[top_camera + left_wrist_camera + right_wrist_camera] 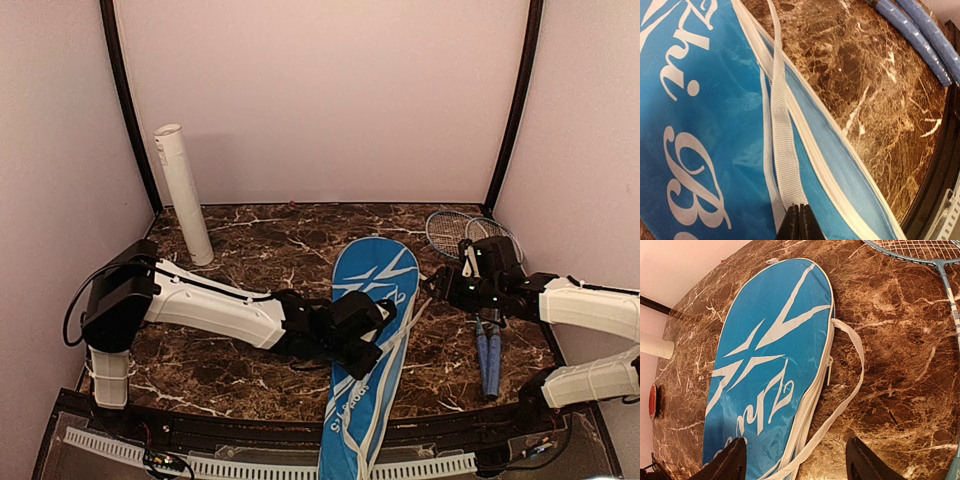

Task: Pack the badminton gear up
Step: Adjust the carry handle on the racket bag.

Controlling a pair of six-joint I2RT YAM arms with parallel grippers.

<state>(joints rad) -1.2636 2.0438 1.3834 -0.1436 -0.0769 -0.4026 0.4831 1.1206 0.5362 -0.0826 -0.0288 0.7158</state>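
Left end effector: jaws shut tight, black fingertips pinched on the white webbing strap, which runs straight into them.
Under the left end effector: the big blue racket-shaped fabric cover with white lettering lies flat. Its white-piped edge and the strap cross just ahead of the fingertips.
Beyond the cover's edge: bare brown marble-patterned worktop.
Right end effector: jaws spread wide, gripping nothing. It hangs over the cover's right edge, where the strap loops out onto the worktop.
Right of the right end effector: two thin rackets with blue wrapped handles lie side by side, touching. Their strung heads point towards the back wall and their handles towards the near edge.
Far left of both end effectors: a long white tube stands tilted in the back corner, well apart from the cover.
Cover's position: middle of the worktop, narrow end hanging over the near edge between the two arm bases.
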